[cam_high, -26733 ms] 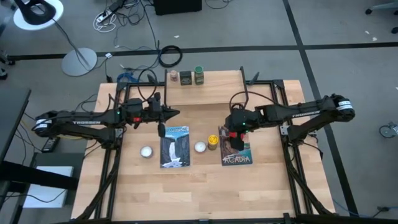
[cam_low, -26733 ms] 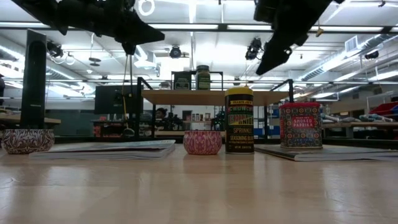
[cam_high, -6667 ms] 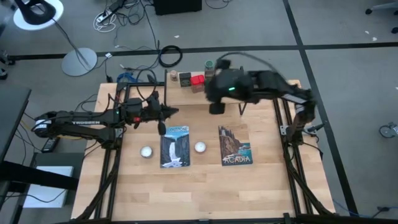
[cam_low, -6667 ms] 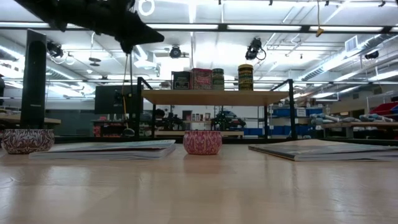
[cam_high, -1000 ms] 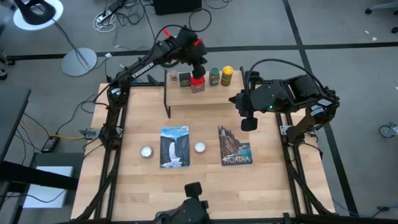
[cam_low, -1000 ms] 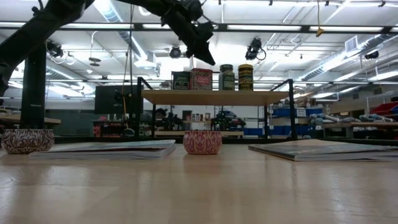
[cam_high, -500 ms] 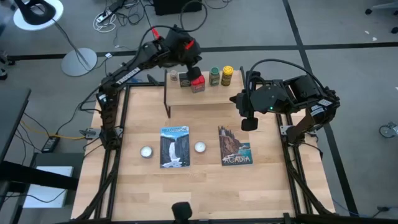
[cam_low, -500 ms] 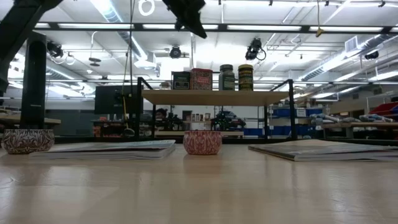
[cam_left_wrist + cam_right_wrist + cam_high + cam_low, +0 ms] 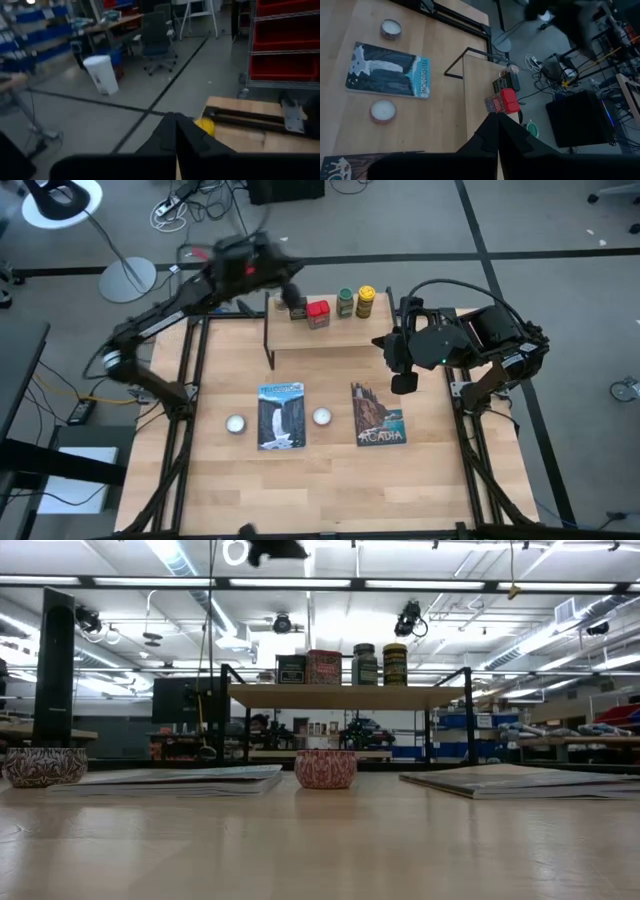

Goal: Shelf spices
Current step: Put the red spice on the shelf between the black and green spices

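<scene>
Both grippers—left gripper [image 9: 290,298], right gripper [image 9: 402,383]—closed, empty; two books [image 9: 281,416], candles [image 9: 236,423] beside.

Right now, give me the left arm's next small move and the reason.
Probably draw the left gripper back to a rest over the table's left side. All five spices, tiny brown jar, dark tin, red tin, green jar and yellow-capped jar, stand on the shelf. It and the right gripper are shut and empty, so nothing seems left to place.
</scene>
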